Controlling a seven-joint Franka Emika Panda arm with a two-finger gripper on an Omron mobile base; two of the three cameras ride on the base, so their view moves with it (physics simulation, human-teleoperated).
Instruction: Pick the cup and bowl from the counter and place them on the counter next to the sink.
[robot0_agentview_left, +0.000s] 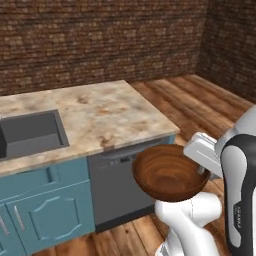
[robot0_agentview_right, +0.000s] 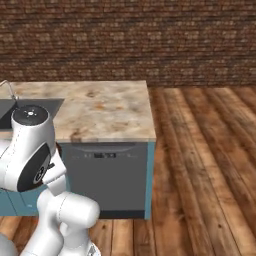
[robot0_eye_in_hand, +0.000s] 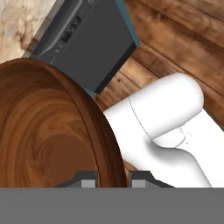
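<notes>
One pincer (robot0_eye_in_hand: 113, 177) pinches the rim of one bowl (robot0_agentview_left: 169, 172), held off the one counter (robot0_agentview_left: 100, 117) beside one sink (robot0_agentview_left: 30, 132).

Even, soft rendered light; faint shadows, no glare; slightly blurry, low-resolution textures.

Count of things in the kitchen

One bowl (robot0_agentview_left: 169, 175), one sink (robot0_agentview_left: 31, 133), one counter (robot0_agentview_left: 107, 112), one grey dishwasher front (robot0_agentview_right: 107, 177), one faucet (robot0_agentview_right: 10, 90) in the right base view, and three teal cabinet fronts (robot0_agentview_left: 55, 212) seen in the left base view.
</notes>
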